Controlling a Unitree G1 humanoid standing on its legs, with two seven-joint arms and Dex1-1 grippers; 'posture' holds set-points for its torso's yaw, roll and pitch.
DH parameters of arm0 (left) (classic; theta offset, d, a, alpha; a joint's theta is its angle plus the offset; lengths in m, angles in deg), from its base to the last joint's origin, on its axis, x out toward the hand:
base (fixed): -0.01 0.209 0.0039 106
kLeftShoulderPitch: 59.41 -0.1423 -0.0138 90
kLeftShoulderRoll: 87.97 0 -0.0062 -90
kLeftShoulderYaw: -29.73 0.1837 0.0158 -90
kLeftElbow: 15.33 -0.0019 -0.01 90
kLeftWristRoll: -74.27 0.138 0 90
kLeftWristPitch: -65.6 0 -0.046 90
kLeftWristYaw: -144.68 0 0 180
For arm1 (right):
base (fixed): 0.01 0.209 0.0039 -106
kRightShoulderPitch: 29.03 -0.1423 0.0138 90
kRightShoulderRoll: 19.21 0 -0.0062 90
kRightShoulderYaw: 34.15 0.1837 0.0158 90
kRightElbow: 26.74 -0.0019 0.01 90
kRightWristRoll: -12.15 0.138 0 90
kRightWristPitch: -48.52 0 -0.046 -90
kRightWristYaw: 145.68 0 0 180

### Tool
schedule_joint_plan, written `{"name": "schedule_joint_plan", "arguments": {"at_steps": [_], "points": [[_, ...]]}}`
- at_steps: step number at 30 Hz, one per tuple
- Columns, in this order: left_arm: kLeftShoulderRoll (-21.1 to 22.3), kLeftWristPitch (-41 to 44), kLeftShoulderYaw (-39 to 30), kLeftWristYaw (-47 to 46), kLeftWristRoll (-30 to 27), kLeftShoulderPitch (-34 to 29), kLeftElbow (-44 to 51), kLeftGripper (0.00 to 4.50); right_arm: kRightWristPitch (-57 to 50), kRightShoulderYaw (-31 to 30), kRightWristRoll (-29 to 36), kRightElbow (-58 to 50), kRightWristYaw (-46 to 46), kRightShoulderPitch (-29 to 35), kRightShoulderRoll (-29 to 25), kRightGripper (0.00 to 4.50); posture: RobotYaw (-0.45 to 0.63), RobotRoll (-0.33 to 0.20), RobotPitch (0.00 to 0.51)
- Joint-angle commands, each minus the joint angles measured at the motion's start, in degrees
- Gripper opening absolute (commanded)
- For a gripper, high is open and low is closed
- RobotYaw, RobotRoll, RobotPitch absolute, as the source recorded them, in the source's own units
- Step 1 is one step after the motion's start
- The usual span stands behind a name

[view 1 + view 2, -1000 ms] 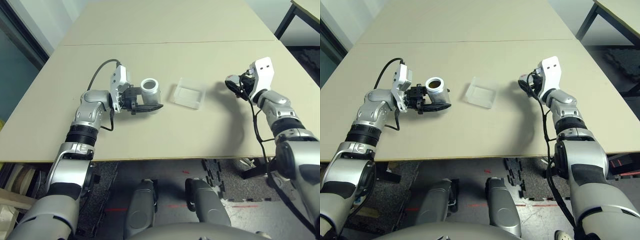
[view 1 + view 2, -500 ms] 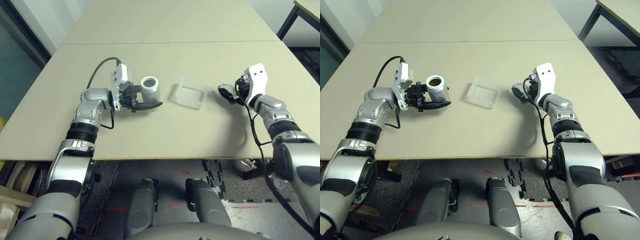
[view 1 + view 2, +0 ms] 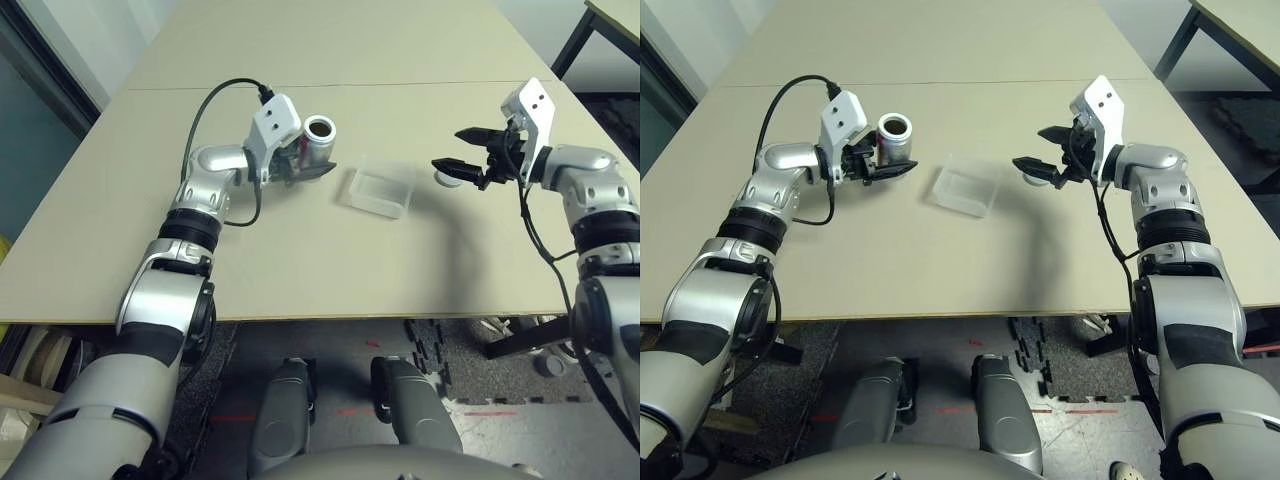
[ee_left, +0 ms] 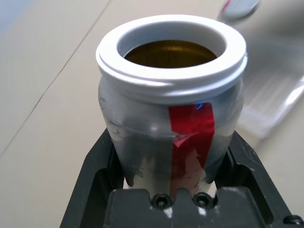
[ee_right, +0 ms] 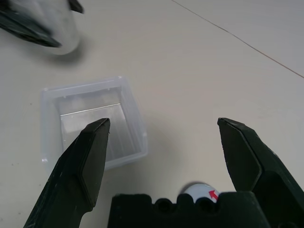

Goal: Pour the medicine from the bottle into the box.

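Gripped around the lower body by the left fingers (image 4: pixel 97 175), closed on both sides of the bottle (image 4: pixel 142 118), and held roughly upright above the table (image 3: pixel 300 280), clear of it. Looks uncapped, with a brownish tone inside the open mouth (image 4: pixel 171 53) and a red strip (image 4: pixel 192 142) down the wall. Judged light, stiff-walled and fairly smooth, so likely to slip or turn if tilted in a loose grip. Best taken low on the straight wall, as here, well below the thick rim, leaving the mouth free for pouring. Better tipped slowly, as loose contents could rush out at once. Set on the table between the left and right fingers, apart from both: the box (image 5: pixel 133 109), clear, shallow and open-topped. Probably thin, light plastic, easily nudged by a knock from the bottle and best steadied by the side walls with a gentle pinch, without pressing hard on the rim. Spread wide with nothing between, the right fingers (image 5: pixel 78 175), close to the cap (image 5: pixel 199 191) on the table. Likely next, to carry the bottle from the left side toward the box before tilting.
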State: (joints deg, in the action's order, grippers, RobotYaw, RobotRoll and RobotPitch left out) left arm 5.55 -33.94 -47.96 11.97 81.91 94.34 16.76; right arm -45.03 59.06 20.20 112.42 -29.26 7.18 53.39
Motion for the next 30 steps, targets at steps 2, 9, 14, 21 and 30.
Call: {"name": "schedule_joint_plan", "arguments": {"at_steps": [2, 9, 14, 21, 30], "points": [[-1.42, -5.51, 9.05, -7.29, 12.52, 7.46, -6.68, 2.68, -1.34, 0.04, 0.96, -2.48, -1.18, 0.92, -0.36, 4.50, -0.01, 0.000, 0.128], [-6.34, -12.49, 28.75, -11.45, 34.08, 21.97, -16.71, 2.68, -2.12, 0.11, 1.46, -3.56, -2.34, 1.63, -0.84, 4.50, -0.01, 0.000, 0.117], [-10.15, -15.48, 42.01, -14.93, 47.98, 25.88, -19.56, 2.68, -2.77, 1.47, 3.01, -5.47, -0.91, 3.07, -0.42, 4.50, -0.05, 0.000, 0.103], [-13.20, -14.52, 41.48, -16.61, 48.83, 27.23, -20.95, 2.68, -6.07, 2.55, 5.29, -12.04, 0.61, 7.72, -0.52, 4.50, -0.09, 0.000, 0.093], [-13.02, -13.18, 38.02, -16.06, 47.14, 26.74, -21.39, 2.68, -7.24, 2.66, 5.75, -13.63, 1.27, 7.68, -1.03, 4.50, -0.09, 0.000, 0.087]]}}
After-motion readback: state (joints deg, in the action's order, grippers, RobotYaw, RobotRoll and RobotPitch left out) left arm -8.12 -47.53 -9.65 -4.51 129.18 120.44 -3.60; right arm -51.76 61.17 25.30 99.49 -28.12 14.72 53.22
